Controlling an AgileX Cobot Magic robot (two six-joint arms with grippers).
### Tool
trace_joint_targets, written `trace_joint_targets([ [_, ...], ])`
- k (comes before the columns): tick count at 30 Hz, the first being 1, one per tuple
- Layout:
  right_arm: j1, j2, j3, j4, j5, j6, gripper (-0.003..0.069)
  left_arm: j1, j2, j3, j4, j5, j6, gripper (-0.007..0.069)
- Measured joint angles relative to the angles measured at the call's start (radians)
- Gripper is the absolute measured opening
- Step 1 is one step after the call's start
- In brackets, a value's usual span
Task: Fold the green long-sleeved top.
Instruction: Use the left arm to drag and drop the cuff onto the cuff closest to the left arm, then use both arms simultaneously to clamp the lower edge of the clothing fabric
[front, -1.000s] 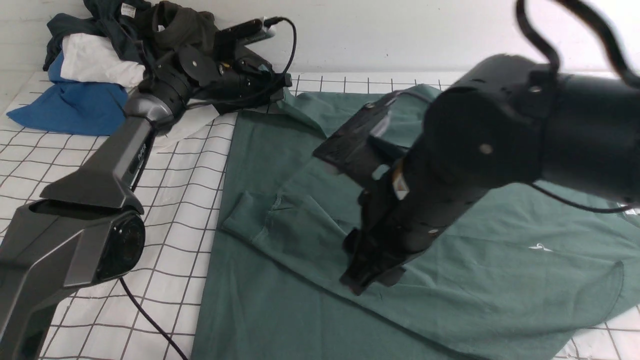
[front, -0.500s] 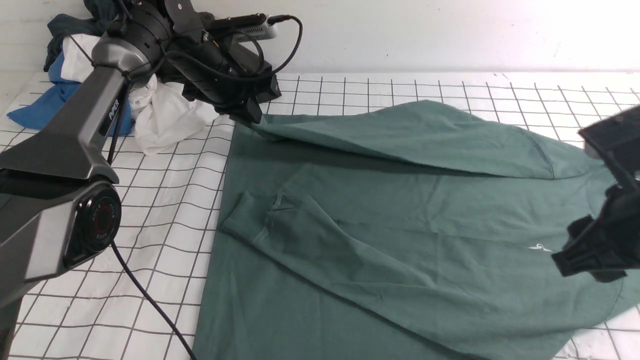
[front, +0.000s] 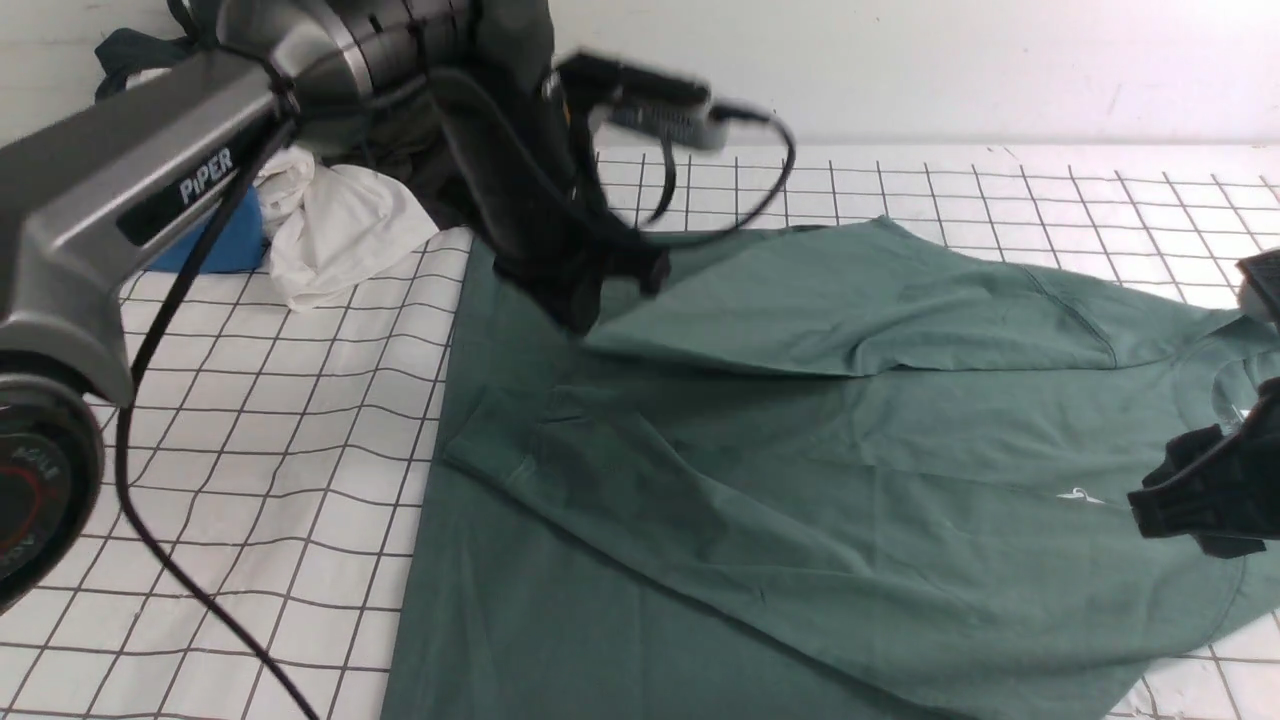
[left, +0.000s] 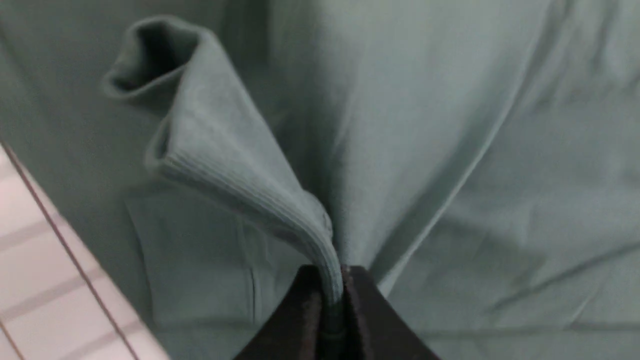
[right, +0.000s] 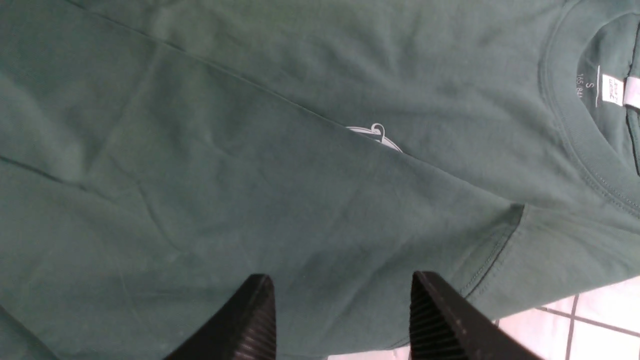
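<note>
Cuff (left: 240, 185) pinched thinly between left gripper (left: 331, 295) tips; may slip out if top (front: 900, 480) drags. Right gripper (right: 342, 310) spread, empty, well above the top.

1. Soft, even light fills the front view.
2. Motion blur smears the left gripper (front: 582, 310); a shadow darkens the green long-sleeved top (front: 850, 480) beneath.
3. Left wrist view is hazy; right wrist view sharp, dimmer.

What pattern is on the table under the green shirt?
White with thin black grid lines, like squares; the table shows best in the front view.
</note>
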Motion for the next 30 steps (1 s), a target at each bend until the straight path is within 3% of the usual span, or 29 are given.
trace_joint_targets([
  [4,0.000,0.000,0.000,0.028,-0.027,0.000,0.0351,0.001,-0.042,0.239,0.039,-0.160,-0.074,0.0014],
  [9,0.000,0.000,0.000,0.043,-0.038,-0.011,0.0351,-0.006,-0.051,0.275,0.041,-0.229,-0.081,0.0023],
  [13,0.000,0.000,0.000,0.044,-0.038,-0.016,0.0351,-0.012,-0.054,0.275,0.040,-0.213,-0.054,0.0086],
  [14,0.000,0.000,0.000,0.044,-0.040,-0.019,0.0351,-0.013,-0.058,0.275,0.040,-0.181,-0.040,0.0144],
  [16,0.000,0.000,0.000,0.045,-0.040,-0.019,0.0351,-0.014,-0.061,0.275,0.040,-0.147,-0.035,0.0188],
  [17,0.000,0.000,0.000,0.047,-0.043,-0.021,0.0351,-0.014,-0.075,0.273,0.040,-0.099,-0.030,0.0273],
  [20,0.000,0.000,0.000,0.047,-0.051,-0.023,0.0351,-0.015,-0.117,0.269,0.041,-0.050,-0.009,0.0392],
  [23,0.000,0.000,0.000,0.049,-0.068,-0.024,0.0351,-0.016,-0.161,0.266,0.049,-0.077,0.001,0.0459],
  [26,0.000,0.000,0.000,0.060,-0.080,-0.024,0.0351,-0.017,-0.167,0.265,0.079,-0.200,0.003,0.0464],
  [30,0.000,0.000,0.000,0.066,-0.083,-0.026,0.0351,-0.017,-0.110,0.265,0.105,-0.322,0.003,0.0387],
])
